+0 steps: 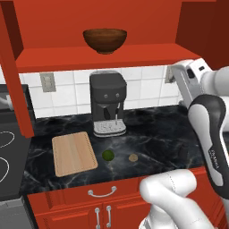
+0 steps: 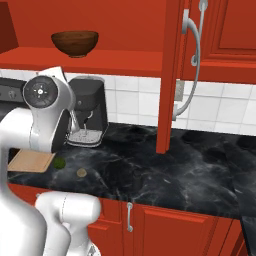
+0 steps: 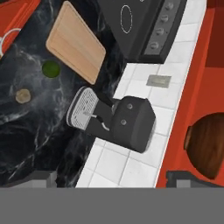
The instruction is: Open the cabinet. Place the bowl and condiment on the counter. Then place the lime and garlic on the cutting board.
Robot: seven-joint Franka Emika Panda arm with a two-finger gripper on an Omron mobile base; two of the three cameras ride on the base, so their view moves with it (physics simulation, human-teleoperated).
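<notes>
Your end effector (image 3: 112,178) spread wide and empty, cabinet (image 1: 15,67) open, bowl (image 1: 104,40) on its shelf, lime (image 1: 108,155) and garlic (image 1: 133,157) on the table (image 1: 156,134) beside the cutting board (image 1: 74,153)

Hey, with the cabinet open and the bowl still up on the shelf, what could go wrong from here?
1. The bowl sits up on the shelf; a clumsy grasp by the open gripper might tip it onto the coffee machine directly below.
2. The open cabinet door stands out over the counter and may catch the swinging arm.
3. The lime and garlic lie loose and could roll if bumped.
</notes>
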